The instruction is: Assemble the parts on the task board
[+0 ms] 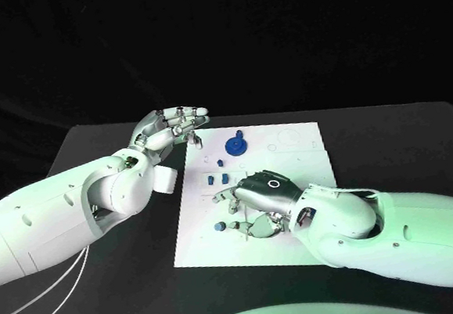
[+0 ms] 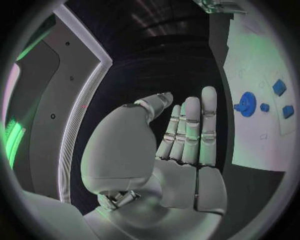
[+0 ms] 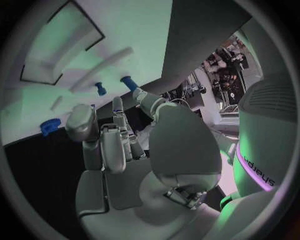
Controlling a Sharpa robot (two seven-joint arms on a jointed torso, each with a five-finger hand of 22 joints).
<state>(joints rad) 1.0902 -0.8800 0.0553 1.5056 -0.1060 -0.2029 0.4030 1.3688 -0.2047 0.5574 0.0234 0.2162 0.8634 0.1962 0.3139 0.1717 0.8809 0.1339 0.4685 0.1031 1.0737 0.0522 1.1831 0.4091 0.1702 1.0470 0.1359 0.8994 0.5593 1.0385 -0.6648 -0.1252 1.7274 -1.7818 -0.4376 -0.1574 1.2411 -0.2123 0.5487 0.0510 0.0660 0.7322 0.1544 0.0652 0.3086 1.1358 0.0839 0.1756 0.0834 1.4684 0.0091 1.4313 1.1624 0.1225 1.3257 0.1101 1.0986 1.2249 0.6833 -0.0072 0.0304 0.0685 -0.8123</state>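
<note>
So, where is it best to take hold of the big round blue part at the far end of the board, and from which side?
Probably from above, by the rim. The round blue part seems to lie flat on the task board, a small tab sticking out on one side. The left hand, hovering open past the board's far left corner, is nearest and could pinch across the disc, away from the tab.

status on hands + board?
Left robot hand open, off board's far-left corner. Right robot hand over board, grip unclear. Blue disc untouched.

R hand (image 1: 261, 199) covers part of task board (image 1: 295, 155); whether it holds anything unclear.
</note>
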